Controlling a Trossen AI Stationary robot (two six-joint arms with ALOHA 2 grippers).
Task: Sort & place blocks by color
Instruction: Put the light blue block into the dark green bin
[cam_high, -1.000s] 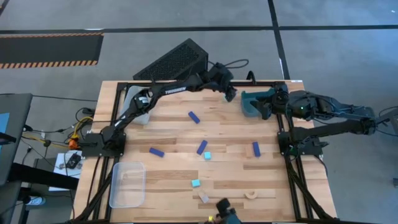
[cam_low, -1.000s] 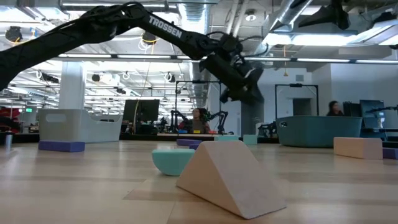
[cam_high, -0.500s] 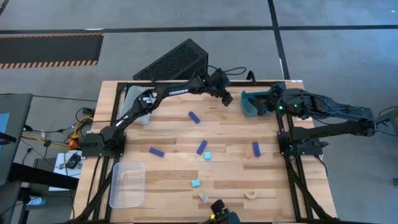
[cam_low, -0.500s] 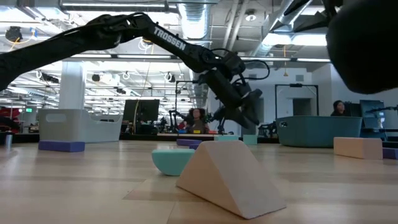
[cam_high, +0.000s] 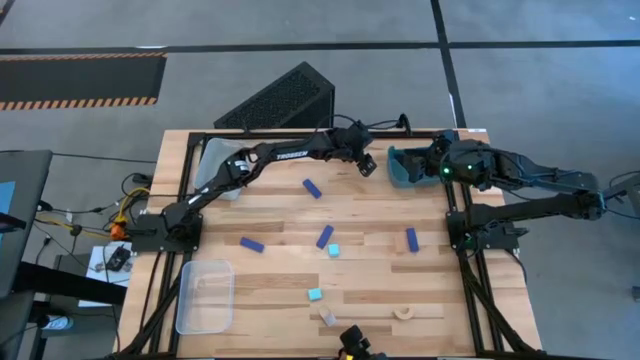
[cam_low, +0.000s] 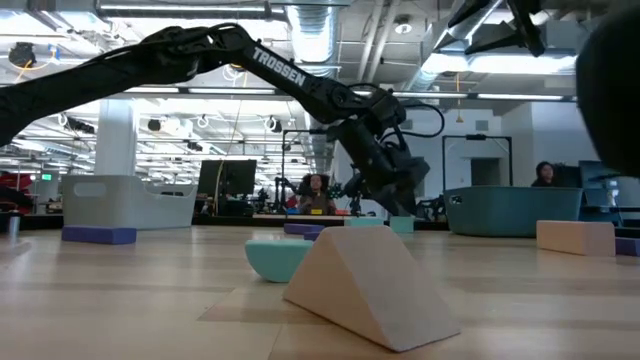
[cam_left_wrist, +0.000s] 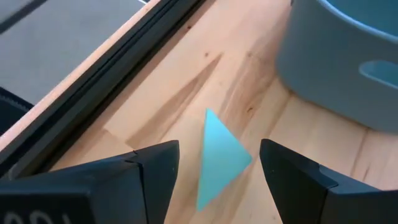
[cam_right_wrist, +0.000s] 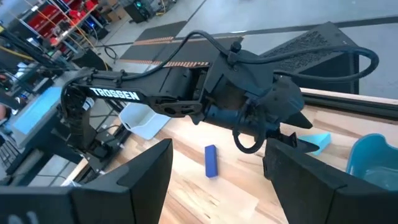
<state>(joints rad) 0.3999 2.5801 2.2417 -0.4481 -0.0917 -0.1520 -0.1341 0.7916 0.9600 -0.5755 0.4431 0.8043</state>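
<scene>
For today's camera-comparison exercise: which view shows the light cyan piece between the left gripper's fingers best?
The left wrist view: the cyan piece fills the gap of the open left gripper beside the teal bin. The right wrist view shows only a cyan tip; in the high view the gripper hides it, and the low view shows it small.

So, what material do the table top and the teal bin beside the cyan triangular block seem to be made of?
The table top looks like pale, unpainted wood: grain lines and joined planks show. The teal bin seems to be moulded plastic, with smooth, matte walls and a rounded corner. The cyan block has flat, even-coloured faces; painted wood or plastic, I cannot tell.
</scene>
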